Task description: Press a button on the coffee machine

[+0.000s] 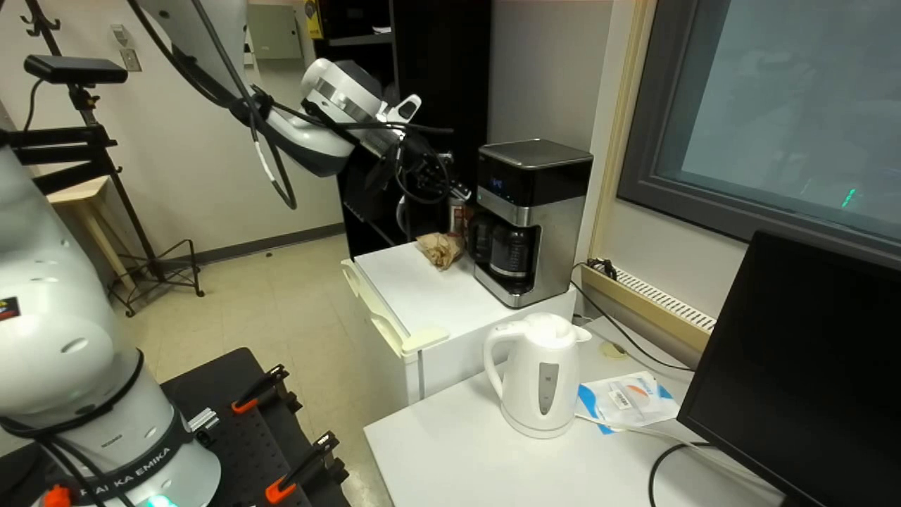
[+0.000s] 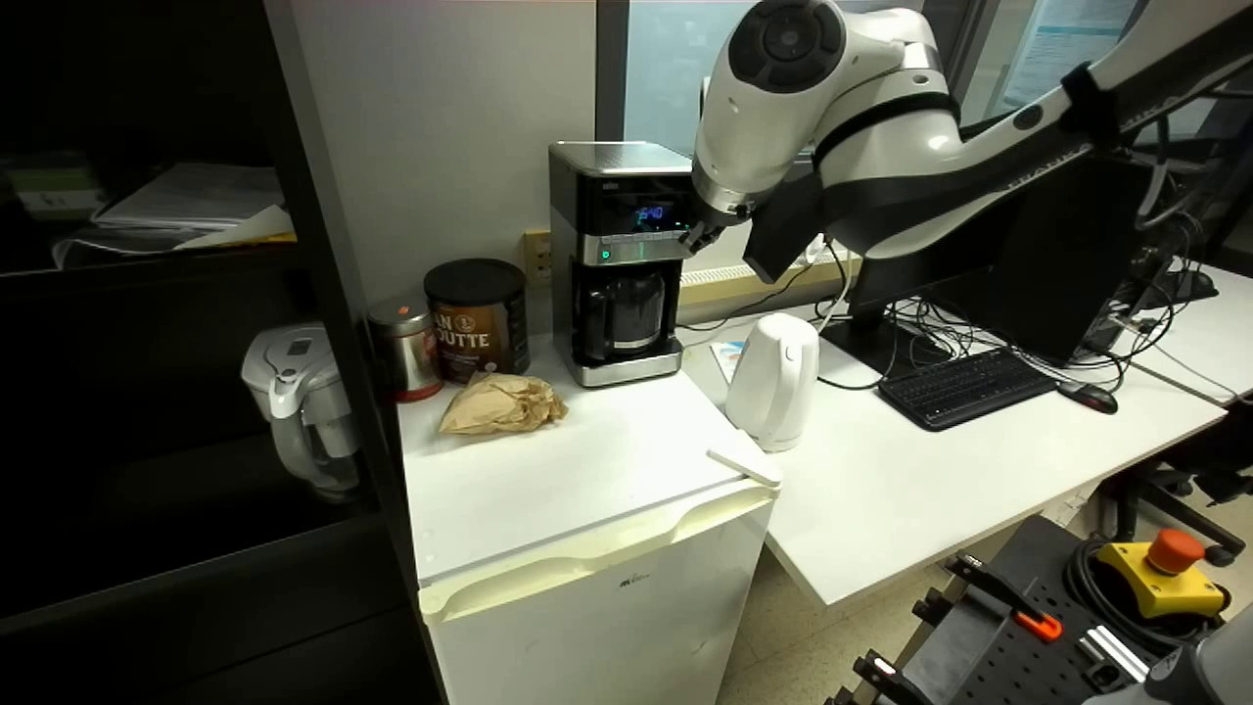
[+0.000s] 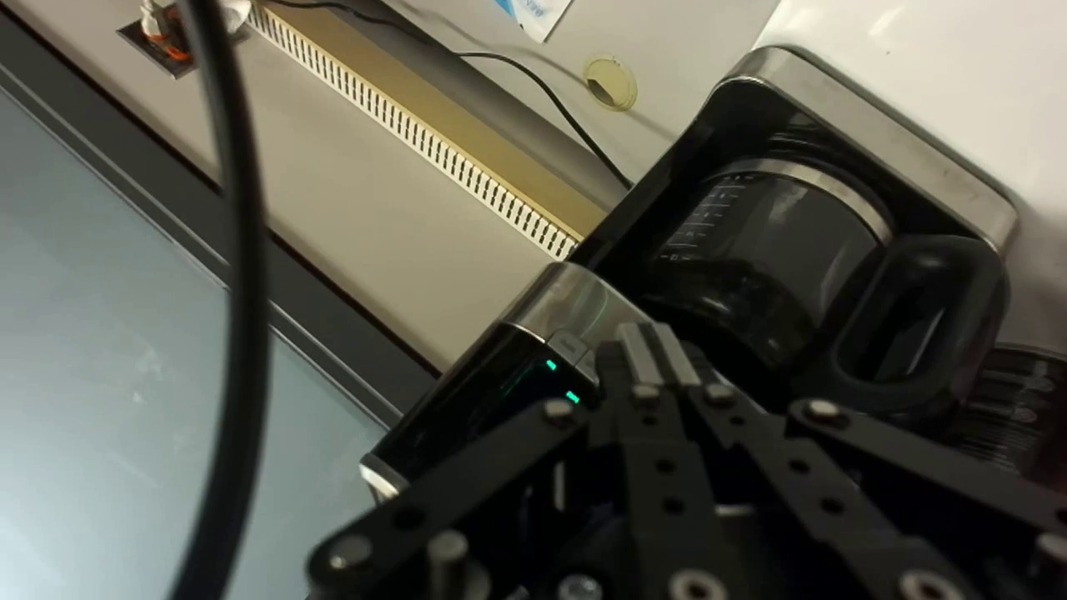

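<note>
The black and silver coffee machine (image 1: 563, 232) stands on a small white fridge; it also shows in an exterior view (image 2: 570, 225) and in the wrist view (image 3: 583, 296). Its display is lit above a silver strip of buttons (image 2: 626, 245). Grey buttons (image 3: 568, 346) and green lights show beside the fingers. The dark glass carafe (image 1: 510, 253) sits in the machine. My gripper (image 3: 658, 354) is shut and empty, with its fingertips at the machine's front near the button strip. It also shows in both exterior views (image 1: 461, 191) (image 2: 697, 238). I cannot tell whether the tips touch. The fingers hide some buttons.
A white kettle (image 2: 773, 382) stands on the lower desk beside the fridge (image 2: 548, 480). A crumpled paper bag (image 2: 504, 403), a coffee can (image 2: 480, 323) and a metal canister (image 2: 406, 348) stand near the machine. A monitor (image 1: 802, 373) stands on the desk. A wall is behind.
</note>
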